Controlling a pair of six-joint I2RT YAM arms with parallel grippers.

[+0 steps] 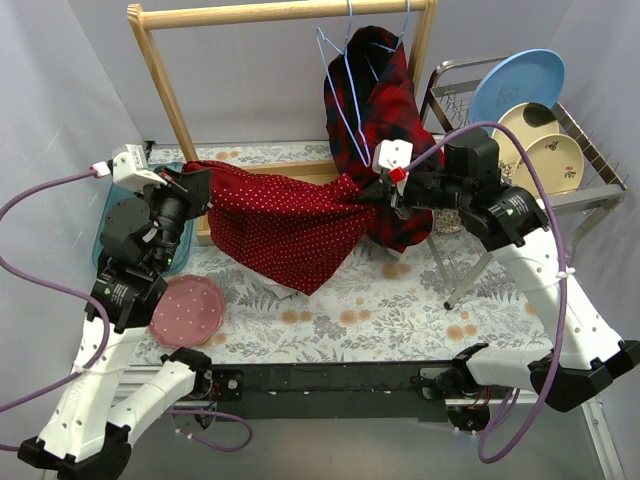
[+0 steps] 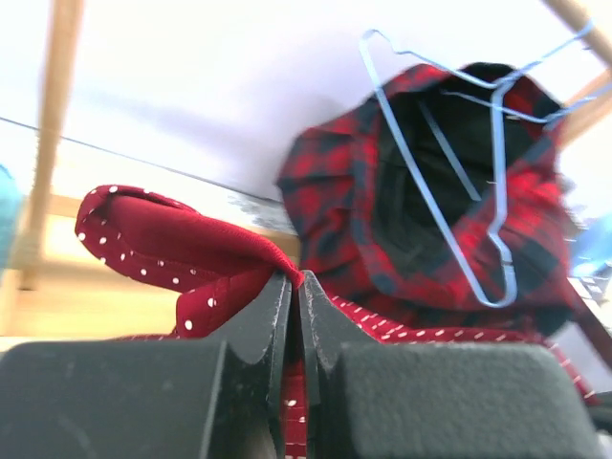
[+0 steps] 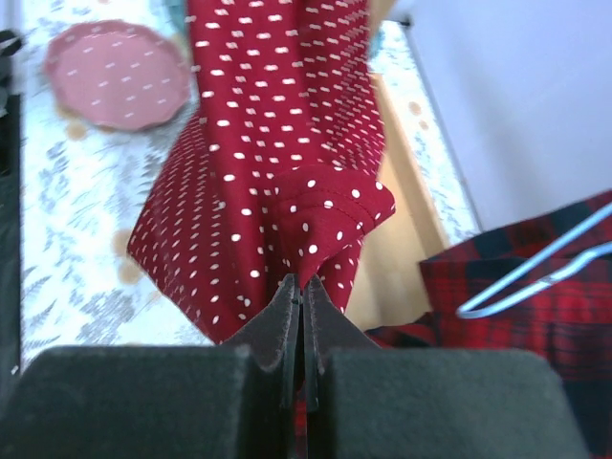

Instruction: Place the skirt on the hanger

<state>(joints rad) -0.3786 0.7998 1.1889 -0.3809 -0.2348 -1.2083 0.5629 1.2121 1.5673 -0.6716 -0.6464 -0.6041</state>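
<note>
Red dotted skirt [image 1: 285, 225] held taut btwn L tool [image 1: 203, 186] and R tool [image 1: 368, 194] — each pinched shut on a corner — lifted off worktop, not yet on blue hanger [image 2: 419, 172].

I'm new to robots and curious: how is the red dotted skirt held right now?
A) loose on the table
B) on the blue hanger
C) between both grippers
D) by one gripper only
C: the left gripper and right gripper each pinch an end of the skirt.
</note>
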